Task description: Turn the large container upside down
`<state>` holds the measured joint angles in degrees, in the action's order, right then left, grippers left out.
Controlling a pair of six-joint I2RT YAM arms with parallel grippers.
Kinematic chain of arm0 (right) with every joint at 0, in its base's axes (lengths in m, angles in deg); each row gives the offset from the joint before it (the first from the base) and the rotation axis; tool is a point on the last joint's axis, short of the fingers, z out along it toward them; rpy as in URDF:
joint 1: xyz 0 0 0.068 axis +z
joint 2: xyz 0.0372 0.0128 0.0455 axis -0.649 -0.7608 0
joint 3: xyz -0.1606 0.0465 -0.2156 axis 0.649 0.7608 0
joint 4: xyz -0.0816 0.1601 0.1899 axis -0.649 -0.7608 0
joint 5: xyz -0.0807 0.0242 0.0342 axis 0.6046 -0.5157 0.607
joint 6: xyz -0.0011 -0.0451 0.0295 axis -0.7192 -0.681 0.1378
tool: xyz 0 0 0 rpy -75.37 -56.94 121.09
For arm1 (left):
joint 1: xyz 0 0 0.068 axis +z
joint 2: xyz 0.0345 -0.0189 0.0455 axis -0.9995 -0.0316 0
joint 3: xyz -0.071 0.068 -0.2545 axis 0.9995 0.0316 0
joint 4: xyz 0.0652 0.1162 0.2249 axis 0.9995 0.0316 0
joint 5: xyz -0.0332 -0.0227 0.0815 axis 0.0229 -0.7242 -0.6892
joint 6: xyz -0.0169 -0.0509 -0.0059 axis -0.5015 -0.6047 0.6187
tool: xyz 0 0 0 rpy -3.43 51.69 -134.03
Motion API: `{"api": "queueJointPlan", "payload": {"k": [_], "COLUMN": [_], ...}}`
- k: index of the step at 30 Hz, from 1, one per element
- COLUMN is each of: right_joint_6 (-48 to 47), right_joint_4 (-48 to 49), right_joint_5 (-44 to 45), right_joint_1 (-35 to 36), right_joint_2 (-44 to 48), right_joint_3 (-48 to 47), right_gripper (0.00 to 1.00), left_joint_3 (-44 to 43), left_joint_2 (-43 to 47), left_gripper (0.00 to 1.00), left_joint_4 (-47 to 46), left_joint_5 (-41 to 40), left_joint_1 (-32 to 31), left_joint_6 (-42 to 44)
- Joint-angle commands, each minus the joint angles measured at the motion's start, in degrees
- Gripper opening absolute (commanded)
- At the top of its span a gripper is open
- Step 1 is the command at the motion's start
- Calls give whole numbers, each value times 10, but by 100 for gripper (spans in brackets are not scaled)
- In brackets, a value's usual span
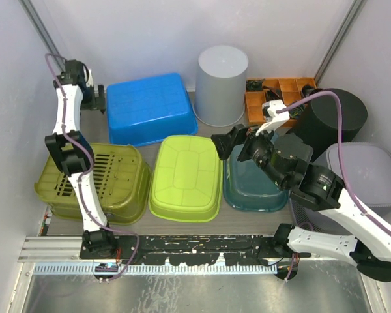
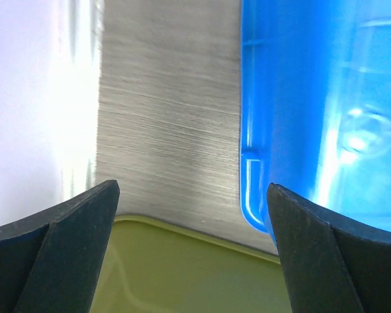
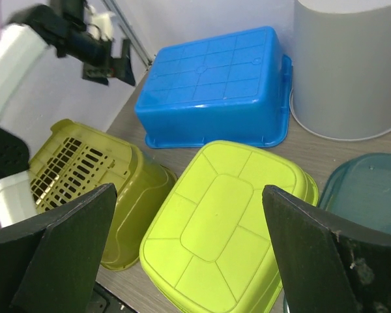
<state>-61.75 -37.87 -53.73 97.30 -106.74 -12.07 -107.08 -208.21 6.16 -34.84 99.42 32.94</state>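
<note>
A large blue tub point(image 1: 150, 107) lies bottom up at the back left; it also shows in the right wrist view point(image 3: 215, 78). My left gripper point(image 1: 99, 98) is open and empty, low beside the tub's left rim point(image 2: 251, 189), above the gap between that rim and the olive slotted basket point(image 2: 182, 267). My right gripper point(image 1: 225, 145) is open and empty, held above the table between the lime tub point(image 1: 186, 177) and the teal tub point(image 1: 247, 189). In the right wrist view the lime tub point(image 3: 228, 222) lies bottom up between the fingers.
The olive basket point(image 1: 98, 182) lies tipped at the front left. A grey bucket point(image 1: 221, 85) stands bottom up at the back. An orange compartment tray point(image 1: 274, 98), a black bucket point(image 1: 342, 117) and a grey lidded bin point(image 1: 365, 173) crowd the right. Walls close both sides.
</note>
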Motion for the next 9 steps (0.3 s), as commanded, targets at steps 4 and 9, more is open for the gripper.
{"api": "queueJointPlan", "payload": {"k": [4, 9], "right_joint_6": [29, 67], "right_joint_4": [15, -43], "right_joint_5": [47, 96], "right_joint_1": [1, 1], "right_joint_2": [31, 21], "right_joint_3": [0, -18], "right_gripper": [100, 100], "left_joint_3": [-80, -67], "left_joint_2": [240, 364], "left_gripper": [99, 99], "left_joint_4": [-40, -13], "left_joint_5": [-68, -25], "left_joint_1": [-19, -19], "left_joint_6": [52, 16]}}
